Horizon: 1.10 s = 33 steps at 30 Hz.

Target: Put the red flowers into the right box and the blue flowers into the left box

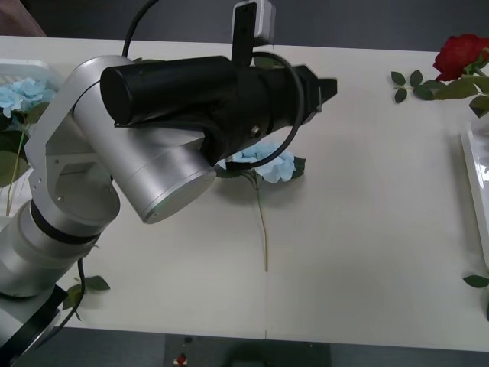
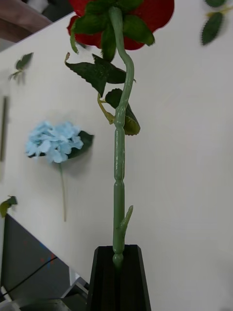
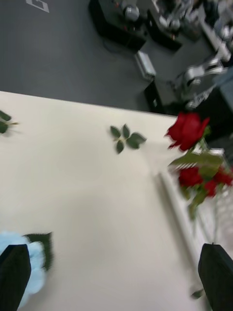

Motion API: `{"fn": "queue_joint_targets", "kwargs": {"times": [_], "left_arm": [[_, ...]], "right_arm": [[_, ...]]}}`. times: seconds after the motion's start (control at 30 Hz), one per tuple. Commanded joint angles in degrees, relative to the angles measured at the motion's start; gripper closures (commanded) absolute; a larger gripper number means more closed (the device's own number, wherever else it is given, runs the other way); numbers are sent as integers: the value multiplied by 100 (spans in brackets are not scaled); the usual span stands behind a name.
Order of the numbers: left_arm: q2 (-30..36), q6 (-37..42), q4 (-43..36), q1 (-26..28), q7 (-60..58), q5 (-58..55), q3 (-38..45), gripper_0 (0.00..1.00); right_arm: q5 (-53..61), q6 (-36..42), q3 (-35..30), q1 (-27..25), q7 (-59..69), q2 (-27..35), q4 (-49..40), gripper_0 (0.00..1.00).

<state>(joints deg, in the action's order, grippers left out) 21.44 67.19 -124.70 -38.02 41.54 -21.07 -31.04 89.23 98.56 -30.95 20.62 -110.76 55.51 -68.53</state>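
- The left arm (image 1: pixel 145 145) lies nearest the front camera, reaching across the table (image 1: pixel 367 229) above a blue flower (image 1: pixel 267 162).
- That blue flower lies flat mid-table, its stem pointing toward the near edge; the right wrist view shows it too (image 2: pixel 53 141).
- The left gripper (image 3: pixel 114 277) hangs spread wide, one black fingertip (image 3: pixel 13 274) over the blue bloom (image 3: pixel 34 269) and the other (image 3: pixel 217 272) near the right box (image 3: pixel 174 214); nothing sits between them.
- The right gripper (image 2: pixel 118 272) is pinching the stem of a red flower (image 2: pixel 119 189), fingers pressed together on its lower end, bloom up and clear of the table.
- In the front view that rose (image 1: pixel 461 55) shows at the far right, above the right box (image 1: pixel 475 180).
- More red flowers (image 3: pixel 199 177) lie in the right box.
- Another blue flower (image 1: pixel 23 95) rests in the left box (image 1: pixel 30 67) at the far left.
- Loose leaf sprigs (image 1: pixel 409 82) lie on the table near the rose.
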Motion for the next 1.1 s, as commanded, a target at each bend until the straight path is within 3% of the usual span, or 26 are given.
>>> {"fn": "queue_joint_targets", "kwargs": {"times": [0.03,0.23,0.53,0.83,1.1], "left_arm": [[36,374,-397,409,398,-46,81,0],[-228,1165,-503,1024,1488,253,90,0],[-685,2096,-177,1288,1717,815,-121,0],[-1001,1630,1062,1288,1233,1624,-701,0],[-1177,1156,2161,1147,1040,1685,-939,0]], "right_arm": [[-564,23,-307,65,54,215,-73,100],[-1549,58,-509,74,28,215,-108,100],[-2428,67,-887,-58,-104,215,-143,100],[-2885,-583,-1133,-822,-183,215,-723,100],[-2911,-1506,-1133,-1587,-209,215,-855,100]]}}
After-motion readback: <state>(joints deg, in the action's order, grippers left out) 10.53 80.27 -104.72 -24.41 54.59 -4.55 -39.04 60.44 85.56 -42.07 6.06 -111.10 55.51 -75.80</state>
